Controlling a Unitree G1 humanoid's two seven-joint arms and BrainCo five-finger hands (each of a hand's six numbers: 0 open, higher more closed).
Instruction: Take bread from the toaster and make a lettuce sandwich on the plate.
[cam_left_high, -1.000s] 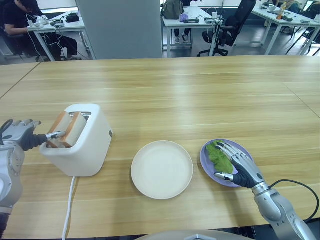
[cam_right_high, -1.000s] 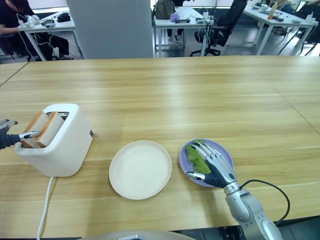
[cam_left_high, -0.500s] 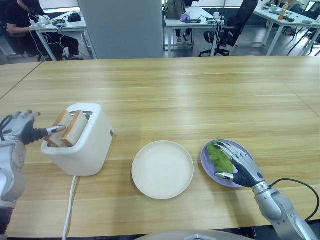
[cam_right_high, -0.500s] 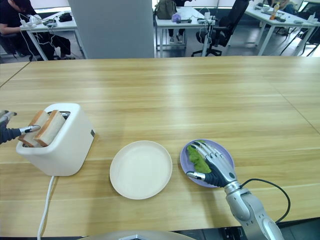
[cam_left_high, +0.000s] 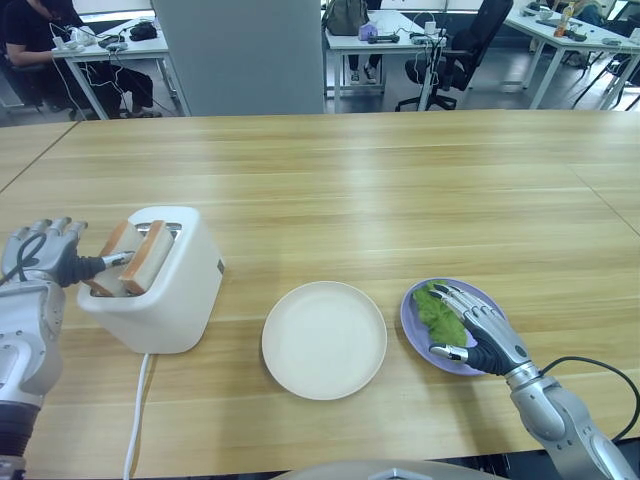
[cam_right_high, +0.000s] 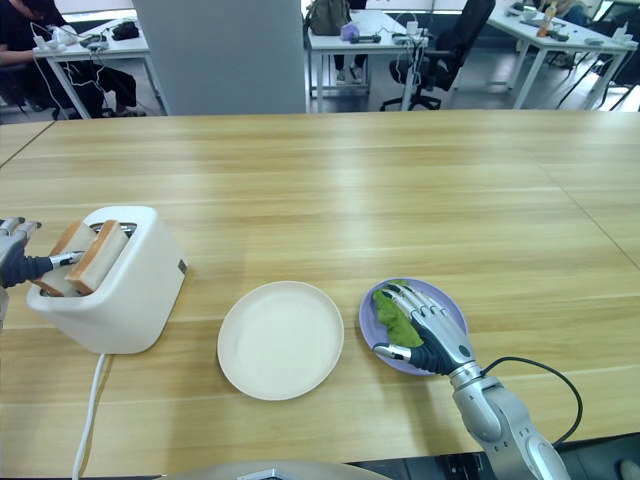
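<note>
Mid-left, two bread slices (cam_left_high: 143, 258) stand proud of the toaster (cam_left_high: 170, 295) — easy to pluck — with the left hand (cam_left_high: 45, 255) spread beside them, one finger touching. Lower right, the right hand (cam_left_high: 485, 335) lies splayed over the lettuce (cam_left_high: 430, 305), likely ready to carry it to the plate (cam_left_high: 324, 340) between.

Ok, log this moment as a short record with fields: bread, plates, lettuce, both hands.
bread: two slices standing in the toaster
toaster: white, on the table's left
white plate: bare, centre front
lettuce: on the purple plate, right of the white plate
left hand: open, left of the toaster, a finger reaching to the outer slice
right hand: open, lying over the lettuce
sandwich: not started
</note>
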